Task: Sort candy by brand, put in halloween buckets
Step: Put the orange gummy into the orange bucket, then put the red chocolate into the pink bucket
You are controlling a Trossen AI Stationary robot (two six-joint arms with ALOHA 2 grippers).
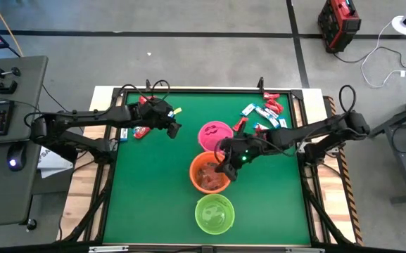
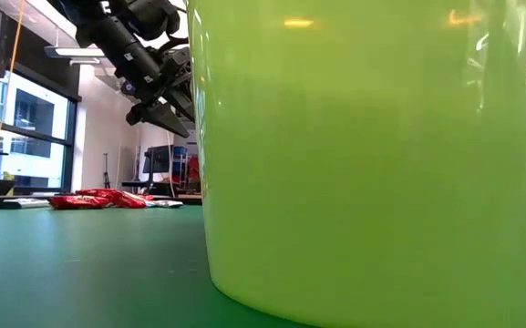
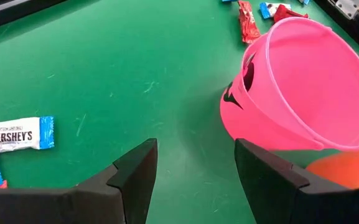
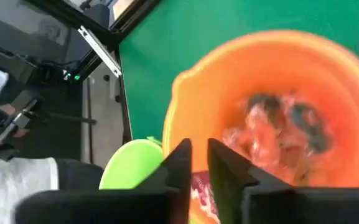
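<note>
Three buckets stand in a row down the table's middle: pink (image 1: 215, 133), orange (image 1: 210, 172) and lime green (image 1: 214, 213). The orange one holds several candies (image 4: 272, 130). My right gripper (image 1: 225, 169) hangs over the orange bucket's rim (image 4: 185, 93), shut on a red candy. My left gripper (image 1: 174, 128) is open and empty above the table, left of the pink bucket (image 3: 303, 87). A white-and-blue Hershey's candy (image 3: 11, 134) lies on the mat near it. More candies lie at the far right (image 1: 266, 112) and far left (image 1: 139, 131). My right gripper pinches a red wrapper (image 4: 202, 190) between its two fingers. It comes from above, over the orange bucket. The candy is lifted clear. The fingers hide most of it, so which part they hold cannot be told.
The green bucket (image 2: 372, 155) fills the low view, with the left arm (image 2: 144, 55) raised behind it and red candies (image 2: 98, 199) on the mat. A keyboard and mouse sit on a side desk (image 1: 5, 119) to the left. Bare mat lies left of the buckets (image 1: 153, 190).
</note>
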